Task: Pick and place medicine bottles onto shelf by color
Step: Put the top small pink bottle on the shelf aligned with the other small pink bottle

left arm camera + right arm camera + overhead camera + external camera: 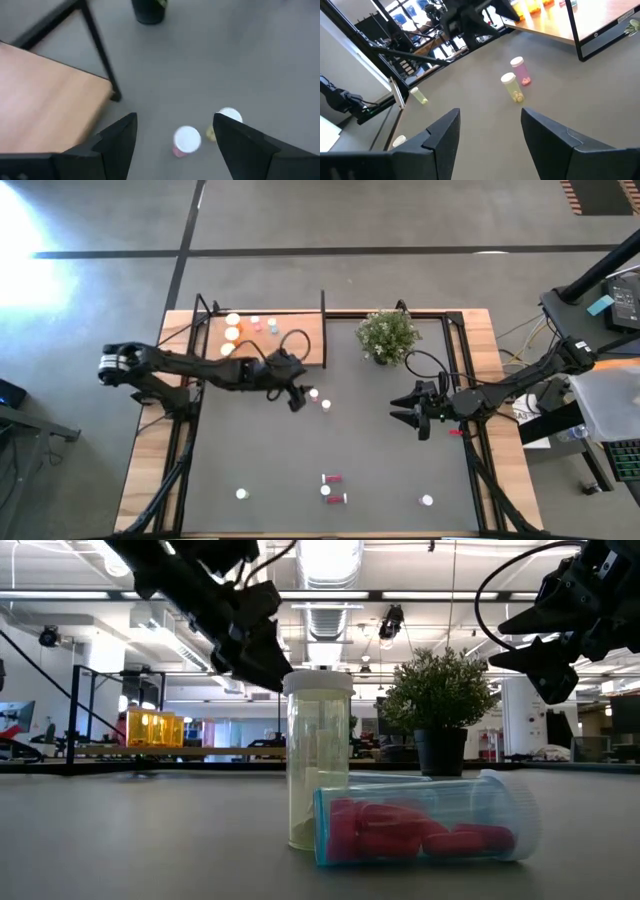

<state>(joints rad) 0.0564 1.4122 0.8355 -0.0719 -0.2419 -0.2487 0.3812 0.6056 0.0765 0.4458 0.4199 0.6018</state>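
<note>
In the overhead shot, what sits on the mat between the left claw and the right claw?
In the high view, two upright bottles stand just beside the open left claw; from them to the open right claw the mat is bare.

A dark grey mat (300, 450) covers a wooden table (145, 470). At its far left corner lies a light-brown shelf (300, 325) bearing orange bottles (232, 327) and smaller ones, with a dark upright edge at its right end. A potted plant (386, 335) stands beside that edge. Just off the shelf's near corner, a pink bottle (186, 140) and a yellow bottle (226, 118) stand close together. Toward the near edge lie two red bottles (333, 479) with a white-capped one between them, and single white-capped bottles stand well apart to the left (241, 494) and right (426, 501).
</note>
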